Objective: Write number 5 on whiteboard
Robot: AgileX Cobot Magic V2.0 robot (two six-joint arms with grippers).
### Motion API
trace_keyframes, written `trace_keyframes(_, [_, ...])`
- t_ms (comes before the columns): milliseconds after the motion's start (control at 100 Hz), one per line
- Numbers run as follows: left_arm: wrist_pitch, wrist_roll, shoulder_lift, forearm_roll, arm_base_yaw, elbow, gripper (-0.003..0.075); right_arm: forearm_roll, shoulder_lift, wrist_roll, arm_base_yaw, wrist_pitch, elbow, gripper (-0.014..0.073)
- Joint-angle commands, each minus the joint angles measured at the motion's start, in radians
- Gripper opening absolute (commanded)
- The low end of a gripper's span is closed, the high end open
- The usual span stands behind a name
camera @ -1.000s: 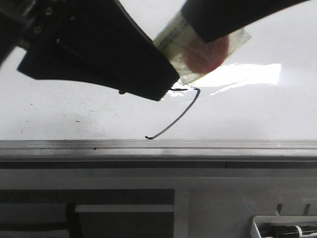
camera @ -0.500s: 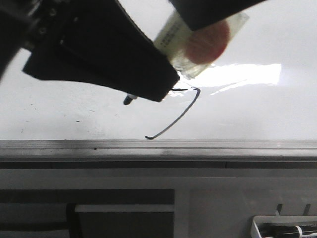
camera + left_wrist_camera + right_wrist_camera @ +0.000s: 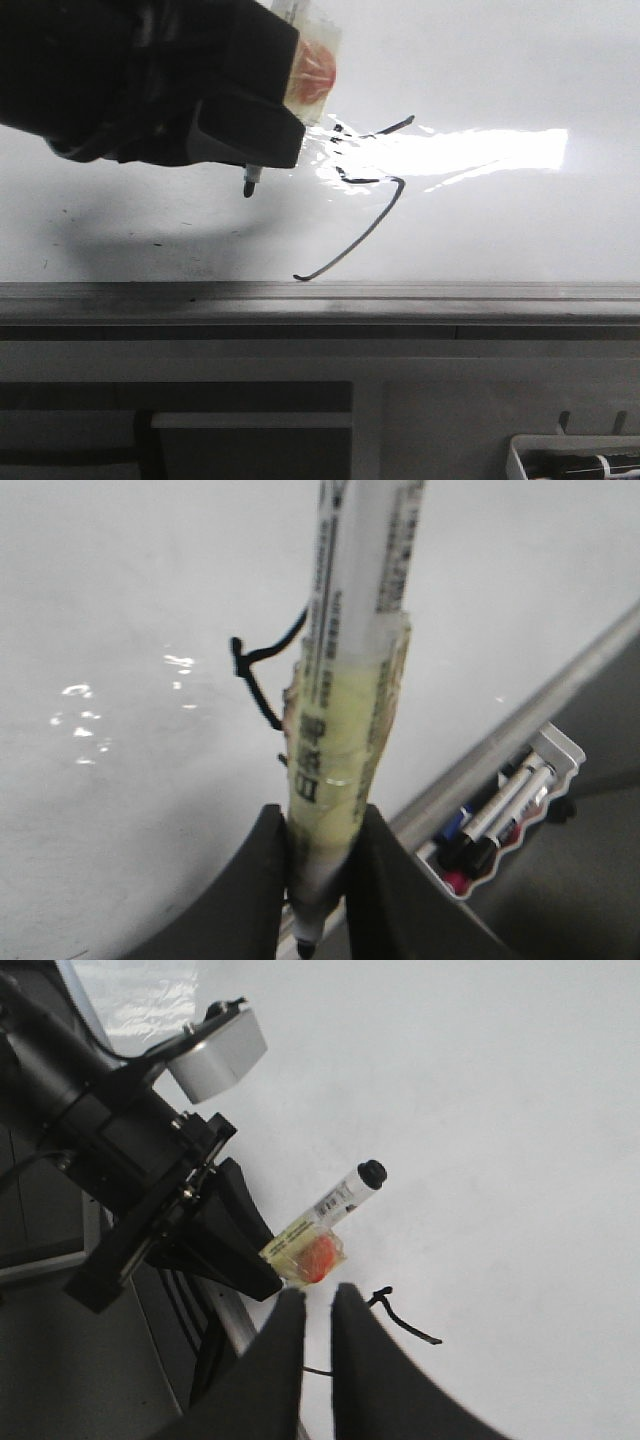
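Between the two dark fingers of the left claw point(image 3: 318, 880) we see a white marker point(image 3: 345, 730) clamped near its writing end, its barrel wrapped in yellowish tape with printed lettering. From the front, this claw point(image 3: 250, 150) sits over the left part of the whiteboard point(image 3: 520, 230), and the marker's dark tip point(image 3: 247, 185) pokes out below it, casting a soft shadow on the glossy surface; we cannot tell whether the tip touches the board. A reddish patch shows on the taped barrel point(image 3: 312, 70) just behind the claw.

To the right of the tip lies the number 5 point(image 3: 365, 215): a short slanted stroke on top, a squiggle below it, a small bar, and a long tail sweeping down toward the grey edge rail point(image 3: 400, 292). In the left wrist view, part of these black strokes point(image 3: 255, 675) shows beside the marker.

The right claw point(image 3: 318, 1310) hangs above the board with its fingers drawn close together, only a slim gap between them and nothing held. Below it we see the marker point(image 3: 335, 1205) and a piece of the drawn line point(image 3: 400, 1320).

Beyond the rail, a small tray point(image 3: 520, 800) holds spare markers.
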Motion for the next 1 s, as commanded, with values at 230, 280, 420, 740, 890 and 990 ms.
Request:
trace_keyframes(230, [-0.218,-0.011,0.086,-0.194,0.0,-0.023,-0.002,0.016,-0.039,0.018,-0.025,-0.034,-0.004,-0.0048])
trace_keyframes(280, [-0.219,-0.011,0.099,-0.195,0.0,-0.023,-0.002,0.016,-0.039,0.037,-0.025,-0.03,-0.001,-0.0048])
trace_keyframes(420, [-0.243,-0.011,0.129,-0.225,0.0,-0.017,-0.002,0.016,-0.039,0.048,-0.025,-0.029,-0.001,-0.0048])
trace_keyframes(740, [-0.27,-0.011,0.142,-0.237,0.0,-0.015,-0.002,0.016,-0.039,0.048,-0.025,-0.029,-0.001,-0.0048])
trace_keyframes(890, [-0.288,-0.011,0.142,-0.255,0.0,-0.015,0.0021,0.016,-0.039,0.049,-0.025,-0.029,-0.001,-0.0048])
trace_keyframes(990, [-0.307,-0.011,0.142,-0.29,0.0,-0.015,0.0129,0.016,-0.039,0.049,-0.025,-0.029,-0.001,-0.0048])
